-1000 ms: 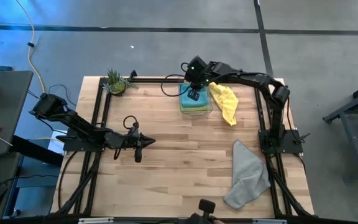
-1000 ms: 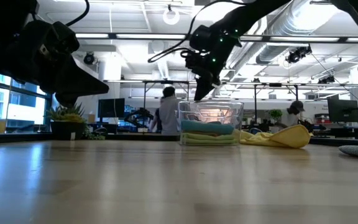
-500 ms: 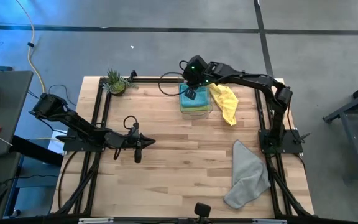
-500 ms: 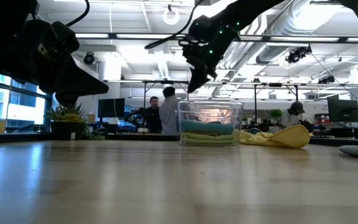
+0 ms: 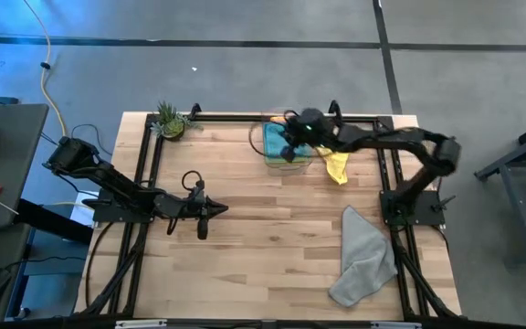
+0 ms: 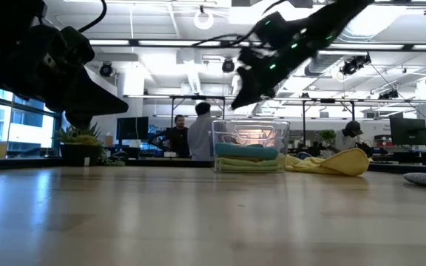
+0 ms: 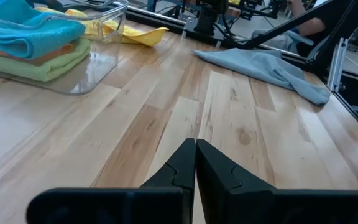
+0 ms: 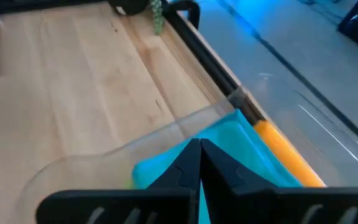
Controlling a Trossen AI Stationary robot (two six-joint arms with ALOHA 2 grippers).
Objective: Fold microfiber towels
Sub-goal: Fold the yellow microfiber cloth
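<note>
Two claws, both with fingers pressed together and holding nothing. Right claw (image 5: 288, 148) hangs over the clear bin (image 5: 288, 157), above the teal towel (image 8: 241, 149) that tops the folded stack; orange towel (image 8: 288, 152) and green towel (image 7: 39, 65) sit under it. Yellow towel (image 5: 335, 163) lies crumpled just beside that claw, outside the bin. Grey towel (image 5: 364, 256) is spread well apart from it, near the counter (image 5: 245, 238) edge. Left claw (image 5: 203, 225) waits low over bare wood, far from every towel.
</note>
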